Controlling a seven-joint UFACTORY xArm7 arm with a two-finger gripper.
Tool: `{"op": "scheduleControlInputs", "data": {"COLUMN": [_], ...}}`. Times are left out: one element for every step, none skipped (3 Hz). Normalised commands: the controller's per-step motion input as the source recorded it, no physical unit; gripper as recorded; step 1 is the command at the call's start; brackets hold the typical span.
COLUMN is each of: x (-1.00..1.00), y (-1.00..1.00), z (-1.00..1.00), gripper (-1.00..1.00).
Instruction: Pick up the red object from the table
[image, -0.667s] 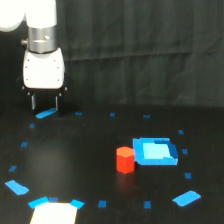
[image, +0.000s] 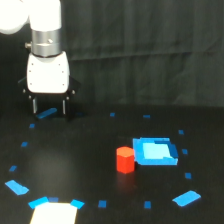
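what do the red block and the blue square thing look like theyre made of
Red block: probably plastic or painted wood, matte, evenly coloured with no glare. Blue square piece: likely strips of tape, flat with a paler centre; too blurred to be sure.

The arm (image: 30, 15) is glossy white with rounded, tubular links. Below it sits a short silver-grey metal collar (image: 46, 44), ribbed with darker bands. Under that the tool (image: 49, 106) has a boxy white housing with rounded corners, black brackets at its lower edges, and two thin dark fingers (image: 34, 105)
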Motion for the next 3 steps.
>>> {"op": "scheduleControlInputs", "data": {"x": [0.95,0.90,1.00], "y": [-0.76,-0.33,-0.65], "z": [-0.29,-0.16,-0.03], "gripper": [1.00,1.00,1.00]}}
